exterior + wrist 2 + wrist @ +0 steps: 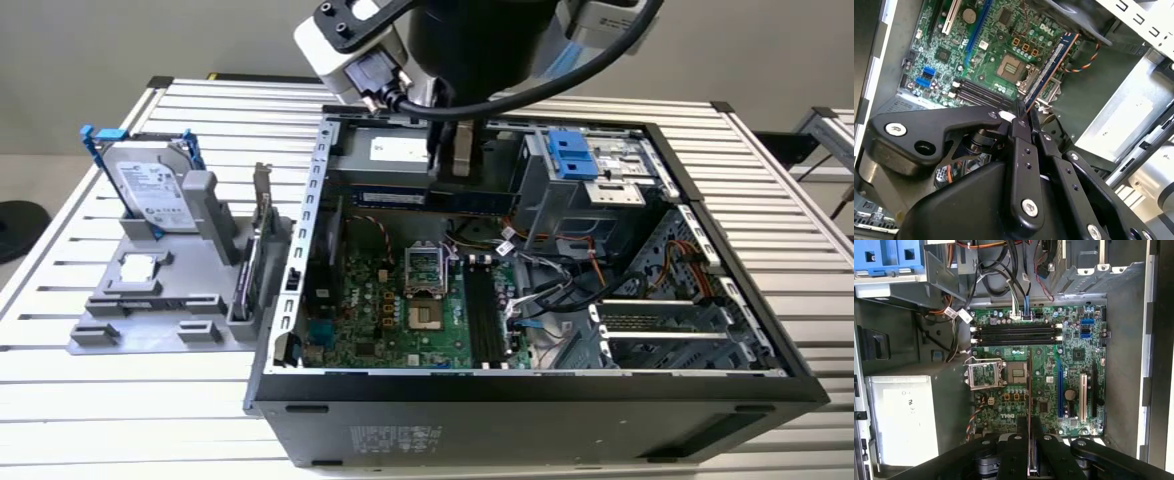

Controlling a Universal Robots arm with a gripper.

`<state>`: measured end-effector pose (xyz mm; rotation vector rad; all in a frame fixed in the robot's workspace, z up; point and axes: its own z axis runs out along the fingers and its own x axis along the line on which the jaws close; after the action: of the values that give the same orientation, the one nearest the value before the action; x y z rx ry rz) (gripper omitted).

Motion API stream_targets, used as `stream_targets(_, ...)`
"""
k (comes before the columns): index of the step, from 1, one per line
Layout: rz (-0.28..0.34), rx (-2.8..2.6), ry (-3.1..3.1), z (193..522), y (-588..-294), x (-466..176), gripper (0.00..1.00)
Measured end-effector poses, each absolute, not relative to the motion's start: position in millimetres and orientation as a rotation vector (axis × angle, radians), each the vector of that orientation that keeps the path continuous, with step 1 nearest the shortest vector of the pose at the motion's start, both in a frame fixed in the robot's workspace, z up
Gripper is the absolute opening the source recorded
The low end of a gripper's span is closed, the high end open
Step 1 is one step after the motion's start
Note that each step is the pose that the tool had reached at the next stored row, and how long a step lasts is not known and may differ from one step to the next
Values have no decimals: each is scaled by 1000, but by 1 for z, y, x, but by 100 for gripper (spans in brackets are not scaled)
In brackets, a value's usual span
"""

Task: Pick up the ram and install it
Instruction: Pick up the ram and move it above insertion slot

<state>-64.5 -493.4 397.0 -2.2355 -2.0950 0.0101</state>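
Second wrist view: ram [1050, 68] in gripper [1024, 113]

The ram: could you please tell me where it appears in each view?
Exterior view: the ram hangs level from the gripper, inside the open case.
Second wrist view: a slanted blue stick beside the CPU socket.
First wrist view: edge-on, a thin line beside that socket.
Shared landmark: the CPU socket.

Open computer case [534, 400] at centre of the exterior view, green motherboard [387, 310] inside; hard drive [150, 190] upright on grey stand [134, 325] at the exterior view's left; slatted table [120, 430] beneath.
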Motion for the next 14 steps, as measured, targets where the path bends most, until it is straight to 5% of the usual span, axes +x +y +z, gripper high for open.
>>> stream_targets(14,10,-2236,-2094,397,-493,-50,0)
